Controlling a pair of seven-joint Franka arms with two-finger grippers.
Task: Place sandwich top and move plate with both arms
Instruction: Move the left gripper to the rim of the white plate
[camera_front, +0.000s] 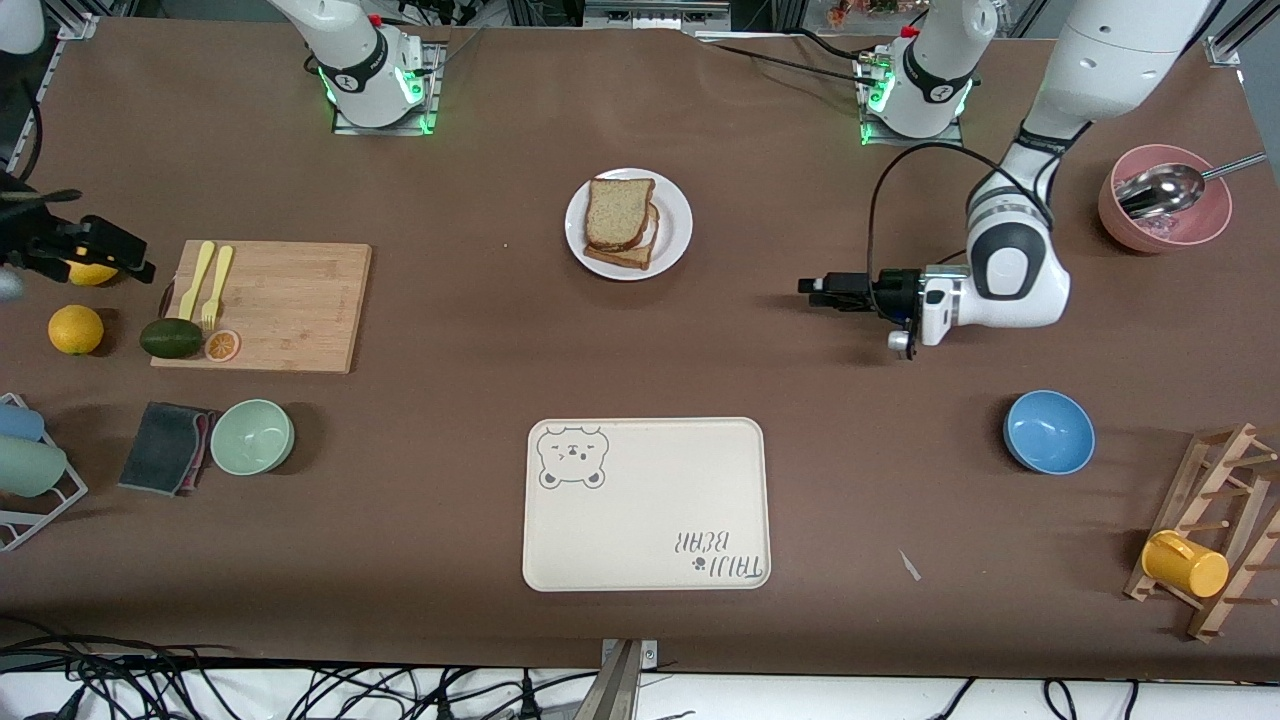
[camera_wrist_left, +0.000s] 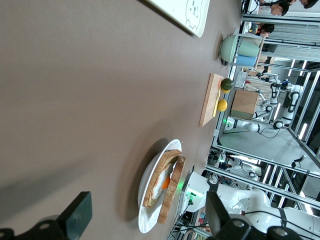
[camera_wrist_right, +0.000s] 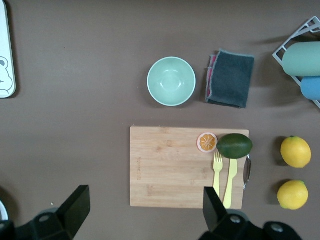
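Sandwich top (camera_front: 619, 211) already on plate (camera_front: 676, 212), frame centre-top. Left gripper (camera_front: 822, 292) right of it, right gripper (camera_front: 60, 248) far left edge, both jaws spread. Next: grab plate rim, both sides.

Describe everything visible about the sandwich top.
The sandwich top is a plain tan wholemeal slice with a darker brown crust and no topping. It lies on a lower bread slice on the round white plate, shifted slightly off it so that slice's edge peeks out nearer the front camera. In the left wrist view, fried egg shows between the two slices. Neither gripper touches it.
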